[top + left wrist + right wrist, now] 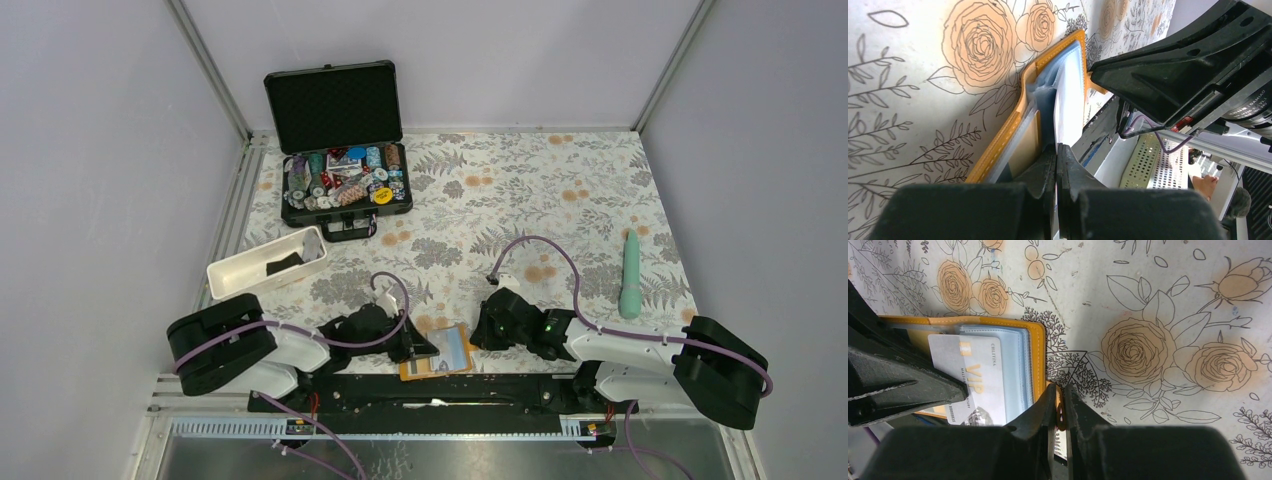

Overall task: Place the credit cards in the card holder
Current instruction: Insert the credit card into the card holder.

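the card holder (445, 355) lies open on the flowered table (560, 200) right at the near edge, between the two arms, with its pale blue sleeves facing up. the pale card (973, 375), the one with gold "vip" lettering, is already at the sleeves. from the right wrist it looks laid in among them, with a clear sleeve showing along its right side, though i can't tell whether it is pushed fully home or still sticks out at the near end. the left gripper (1056, 150) is fully closed, with its tips at the left edge of the pale card. whether it pinches a sleeve, the card or nothing at all, i can't make out. the right gripper (1059, 390) is nipped onto the holder's orange tab (1061, 415) at the right edge, and seems to be pinning the holder flat. so i'd judge the first card as about in, or in the last bit of seating. the second card is still to come. far off to the left there's a white tray (235, 272) with a dark flat thing (281, 265) in it. that may be the black card, but it's too small from above to say for sure. if so, it still has to be fetched and slid in.
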`<state>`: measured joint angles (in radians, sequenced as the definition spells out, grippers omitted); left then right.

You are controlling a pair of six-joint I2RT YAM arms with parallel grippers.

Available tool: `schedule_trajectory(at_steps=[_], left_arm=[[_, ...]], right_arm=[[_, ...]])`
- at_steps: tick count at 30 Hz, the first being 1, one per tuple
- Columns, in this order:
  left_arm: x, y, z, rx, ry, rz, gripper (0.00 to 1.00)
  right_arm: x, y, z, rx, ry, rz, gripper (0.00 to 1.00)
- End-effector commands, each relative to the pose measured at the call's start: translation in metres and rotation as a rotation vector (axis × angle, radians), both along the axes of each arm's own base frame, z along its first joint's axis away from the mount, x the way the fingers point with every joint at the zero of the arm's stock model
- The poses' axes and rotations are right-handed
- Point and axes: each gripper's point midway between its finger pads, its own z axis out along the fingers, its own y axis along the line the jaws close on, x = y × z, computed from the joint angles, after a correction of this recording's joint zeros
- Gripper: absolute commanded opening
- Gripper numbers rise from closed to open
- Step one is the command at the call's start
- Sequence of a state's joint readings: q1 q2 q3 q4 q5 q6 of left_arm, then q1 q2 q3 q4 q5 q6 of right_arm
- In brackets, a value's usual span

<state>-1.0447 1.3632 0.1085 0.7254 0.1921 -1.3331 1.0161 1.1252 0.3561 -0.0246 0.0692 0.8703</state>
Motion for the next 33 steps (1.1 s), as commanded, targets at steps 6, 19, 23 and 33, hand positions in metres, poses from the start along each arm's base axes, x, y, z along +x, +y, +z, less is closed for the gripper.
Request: schedule_trajectory(at_steps=[6, 19, 23, 33], left_arm=[[0.001, -0.003, 0.001, 0.064, -0.025, -0.032, 0.15], [0.005, 0.006, -0.003, 0.213, -0.031, -0.041, 0.44], [0.007, 0.009, 0.002, 0.231, -0.046, -0.036, 0.49], [0.007, 0.009, 0.008, 0.275, -0.058, -0.057, 0.53]], right_arm=[[0.003, -0.004, 0.004, -0.028, -0.022, -0.015, 0.00], [0.004, -0.008, 0.005, -0.035, -0.030, -0.028, 0.00], [0.004, -0.008, 0.005, -0.035, -0.031, -0.028, 0.00], [0.003, -0.007, 0.004, -0.033, -0.029, -0.024, 0.00]])
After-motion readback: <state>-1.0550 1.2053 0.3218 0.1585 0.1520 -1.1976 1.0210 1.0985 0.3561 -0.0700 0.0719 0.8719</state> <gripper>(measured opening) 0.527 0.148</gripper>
